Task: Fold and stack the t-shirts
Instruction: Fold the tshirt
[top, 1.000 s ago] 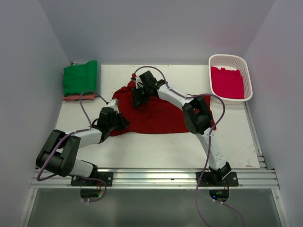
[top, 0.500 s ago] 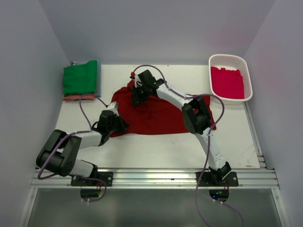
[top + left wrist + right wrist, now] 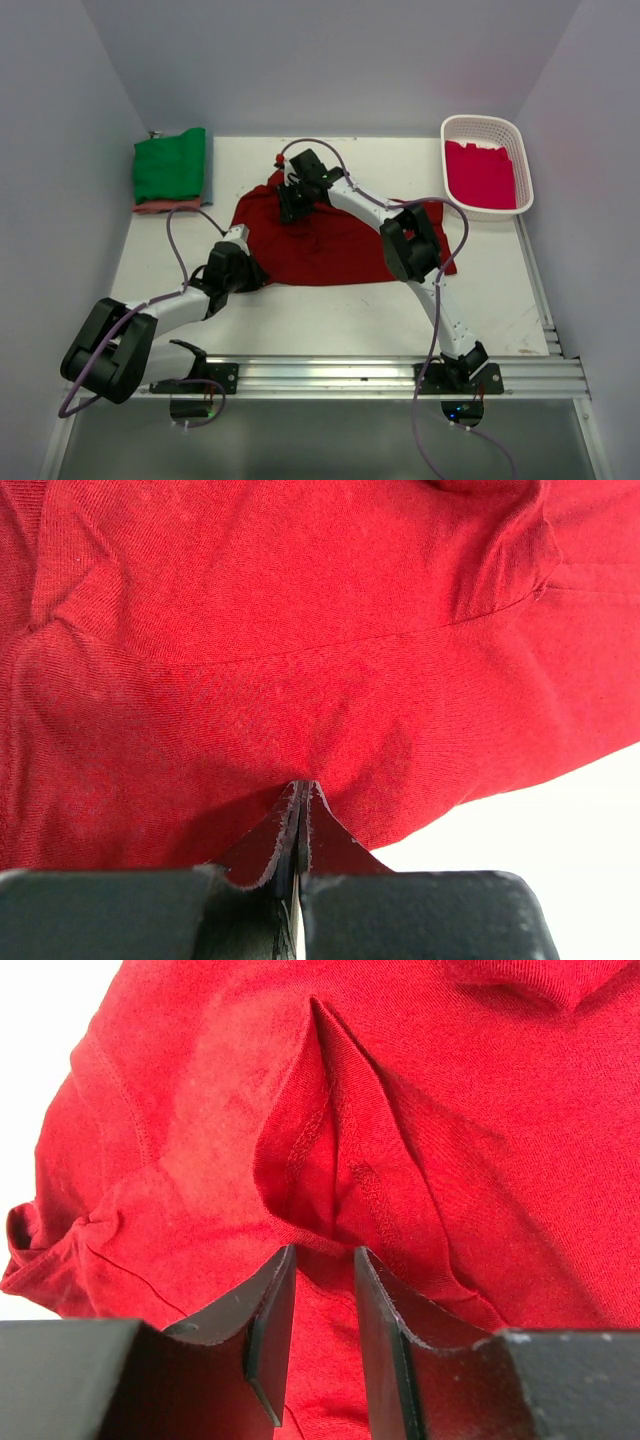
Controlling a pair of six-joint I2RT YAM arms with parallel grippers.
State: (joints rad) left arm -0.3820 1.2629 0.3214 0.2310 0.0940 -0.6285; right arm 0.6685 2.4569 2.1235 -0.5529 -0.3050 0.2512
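**White table [image 3: 330, 320] carries a dark red t-shirt [image 3: 330, 245] pinched at one edge**

Nearest, the left gripper [image 3: 300, 798] is clamped on the shirt's near left hem, fingers together with cloth between them. The shirt lies spread mid-table, matte and wrinkled. I judge it light, limp and floppy, best taken at hems or shoulder seams. Farther on, the right gripper [image 3: 320, 1260] is closing on a thick seamed fold in from the far left corner, fingers partly apart around it. Beyond, a folded green t-shirt [image 3: 170, 165] sits far left and a crimson-pink t-shirt [image 3: 480, 175] lies in the white basket [image 3: 528, 185] far right

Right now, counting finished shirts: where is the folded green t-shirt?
Top view: the folded green t-shirt lies at the far left corner of the table, atop a salmon-pink one.
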